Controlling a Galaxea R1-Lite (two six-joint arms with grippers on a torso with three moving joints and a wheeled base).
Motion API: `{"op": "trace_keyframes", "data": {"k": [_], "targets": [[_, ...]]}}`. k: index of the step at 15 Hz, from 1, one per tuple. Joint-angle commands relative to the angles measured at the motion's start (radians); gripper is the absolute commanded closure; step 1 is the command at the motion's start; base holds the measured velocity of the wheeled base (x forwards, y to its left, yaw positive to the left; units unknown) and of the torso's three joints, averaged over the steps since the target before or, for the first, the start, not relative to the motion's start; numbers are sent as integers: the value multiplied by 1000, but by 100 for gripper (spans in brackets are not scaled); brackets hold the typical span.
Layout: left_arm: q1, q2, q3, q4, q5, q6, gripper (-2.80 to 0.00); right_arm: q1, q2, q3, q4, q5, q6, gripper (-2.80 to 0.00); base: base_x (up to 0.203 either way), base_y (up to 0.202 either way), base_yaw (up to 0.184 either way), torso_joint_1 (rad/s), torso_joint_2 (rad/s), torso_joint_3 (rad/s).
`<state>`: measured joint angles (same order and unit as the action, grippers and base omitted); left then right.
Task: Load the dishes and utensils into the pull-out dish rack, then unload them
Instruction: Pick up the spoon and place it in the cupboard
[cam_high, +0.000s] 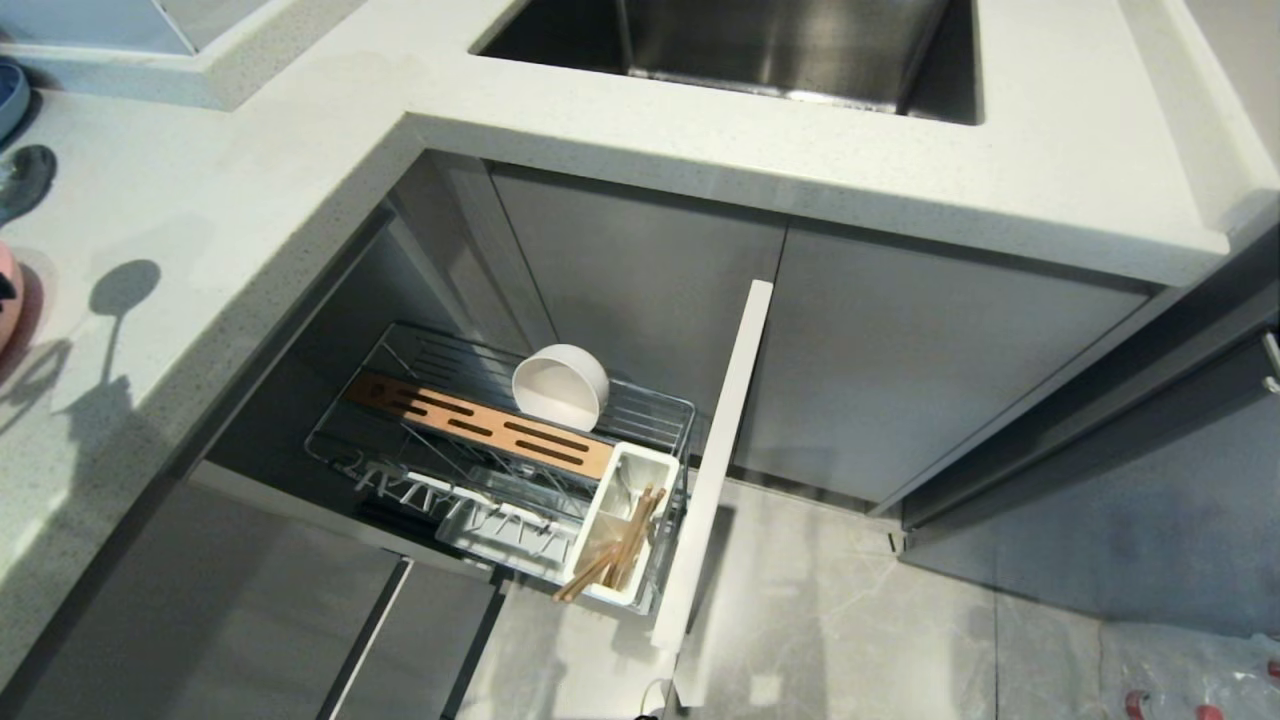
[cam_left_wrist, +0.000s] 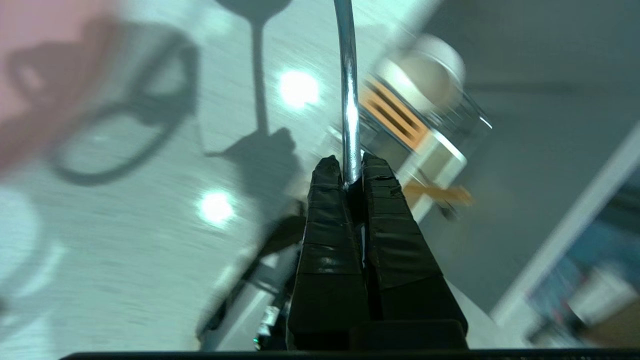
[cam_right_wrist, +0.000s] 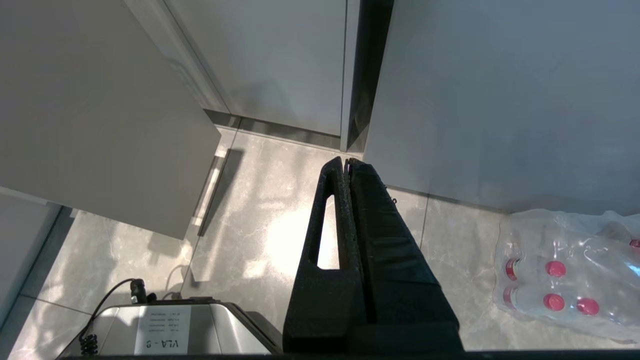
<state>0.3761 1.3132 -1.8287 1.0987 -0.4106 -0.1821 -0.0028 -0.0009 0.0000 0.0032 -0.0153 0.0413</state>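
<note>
- My left gripper (cam_left_wrist: 351, 165) is clenched on the handle of the spoon (cam_left_wrist: 348, 90); the shiny handle sticks straight out past the fingertips, over the pale counter (cam_left_wrist: 150, 250). Neither arm shows in the head view.
- Wrist view is blurred; the spoon's bowl end runs off the frame, so I cannot tell how it is turned.
- Dish rack (cam_high: 650, 405) is pulled out of the cabinet below the counter's edge, its tall front panel (cam_high: 722, 440) at the outer end.
- White bowl (cam_high: 560, 388) stands on its edge at the rack's far side, just behind the wooden insert (cam_high: 480, 425).
- Chopsticks (cam_high: 615, 555) lean in the white caddy (cam_high: 628, 470) at the rack's front corner, next to the panel, tips poking over its near rim.
- Pink plate (cam_high: 6, 290) barely shows at the counter's left edge.
- Right gripper (cam_right_wrist: 347, 162) hangs over the floor tiles (cam_right_wrist: 260, 200), fingers pressed together, holding nothing; a wrapped pack of bottles (cam_right_wrist: 565, 270) lies nearby.
- Sink (cam_high: 760, 45) sits in the counter behind the rack.
</note>
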Motion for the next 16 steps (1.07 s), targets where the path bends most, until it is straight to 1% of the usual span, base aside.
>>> {"op": "trace_keyframes", "data": {"k": [1,4,9,10,12,14,16], "targets": [[-117,-85,48,5,-1,-19,0,0,1,2,0,0,0,0,0,0,0,0,0,0],[-306,-138,138,4,-5,-64,0,0,1,2,0,0,0,0,0,0,0,0,0,0],[-623,-140,266,18,-1,-70,0,0,1,2,0,0,0,0,0,0,0,0,0,0],[-667,-109,283,20,0,-69,0,0,1,2,0,0,0,0,0,0,0,0,0,0],[-720,-18,289,22,3,-68,0,0,1,2,0,0,0,0,0,0,0,0,0,0],[-770,94,269,27,13,-70,0,0,1,2,0,0,0,0,0,0,0,0,0,0],[-811,217,229,47,38,-76,0,0,1,2,0,0,0,0,0,0,0,0,0,0]]}}
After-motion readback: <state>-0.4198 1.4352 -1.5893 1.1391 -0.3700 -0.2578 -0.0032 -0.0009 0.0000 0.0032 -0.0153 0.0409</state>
